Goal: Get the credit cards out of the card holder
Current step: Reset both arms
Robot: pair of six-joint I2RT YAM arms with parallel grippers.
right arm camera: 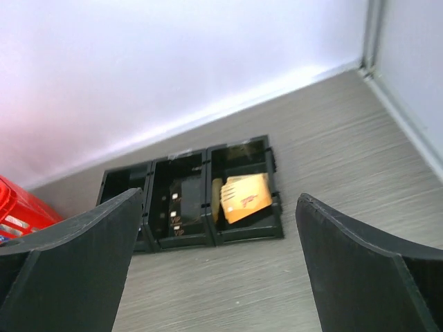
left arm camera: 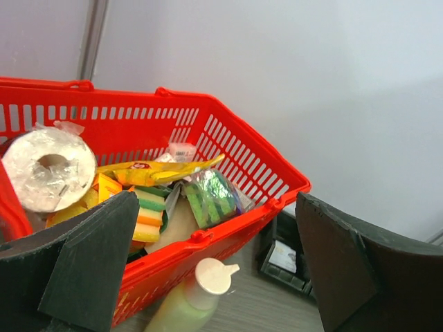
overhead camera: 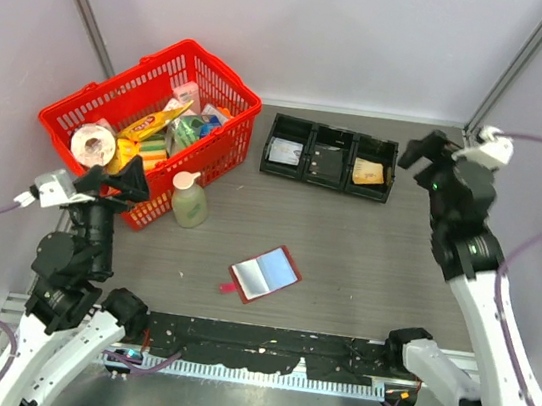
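The card holder (overhead camera: 265,274), dark red, lies open near the table's middle with its pale shiny sleeve facing up; no gripper touches it. I cannot tell whether a card is inside. A greyish credit card (overhead camera: 284,150) lies in the left compartment of the black tray (overhead camera: 326,182) and shows too as a pale credit card (left arm camera: 282,256). My right gripper (overhead camera: 426,152) hangs open and empty above the table, right of the tray; the wrist view has the right gripper (right arm camera: 220,200) facing the tray (right arm camera: 208,238). My left gripper (overhead camera: 112,181) is open and empty beside the red basket; the wrist view has the left gripper (left arm camera: 216,200) looking into it.
The red basket (overhead camera: 220,148) at the back left holds a paper roll, sponges and packets. A pale green bottle (overhead camera: 189,202) stands at its front. The tray's middle compartment holds dark cards (right arm camera: 176,200), its right one a tan-yellow stack (right arm camera: 246,197). Walls close in the table.
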